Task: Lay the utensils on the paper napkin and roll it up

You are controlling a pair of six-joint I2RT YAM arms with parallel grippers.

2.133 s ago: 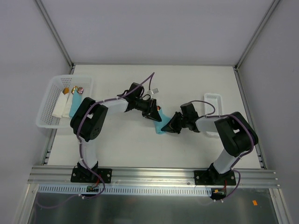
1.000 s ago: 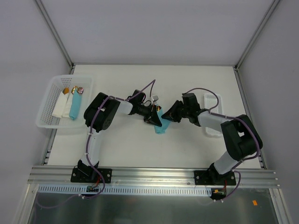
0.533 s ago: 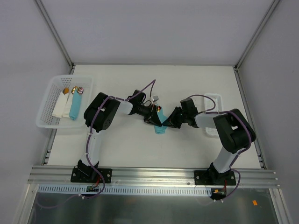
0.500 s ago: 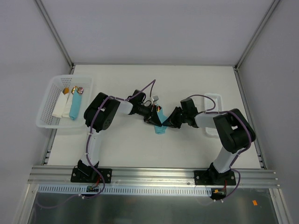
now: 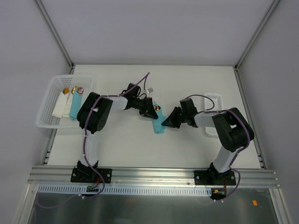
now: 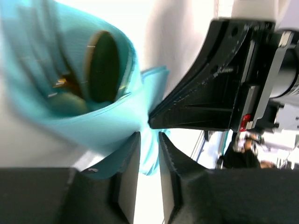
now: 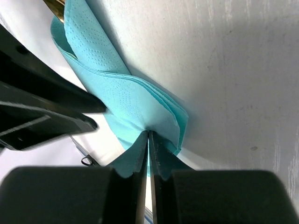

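Observation:
The turquoise paper napkin (image 5: pixel 159 126) lies rolled in the middle of the table. The brownish-gold utensils (image 5: pixel 158 108) poke out of its far end. In the left wrist view I look into the open roll (image 6: pixel 56 107), with utensils (image 6: pixel 100 65) inside. My left gripper (image 5: pixel 153 113) is at the roll's far end, its jaws a narrow gap apart with nothing pinched at the tips (image 6: pixel 148 137). My right gripper (image 5: pixel 165 123) is shut on the layered napkin edge (image 7: pixel 126 100), as its wrist view (image 7: pixel 148 133) shows. A utensil tip (image 7: pixel 55 5) shows at the top.
A white basket (image 5: pixel 46 100) at the table's left edge holds white and turquoise folded items. A small white tray (image 5: pixel 216 96) stands under the right arm. The right gripper's black body (image 6: pixel 219 84) fills the right of the left wrist view.
My left gripper has come down and shifted left along the roll, and the utensil tips now show. My right gripper shifted a little at the roll's right side. The napkin stays put.

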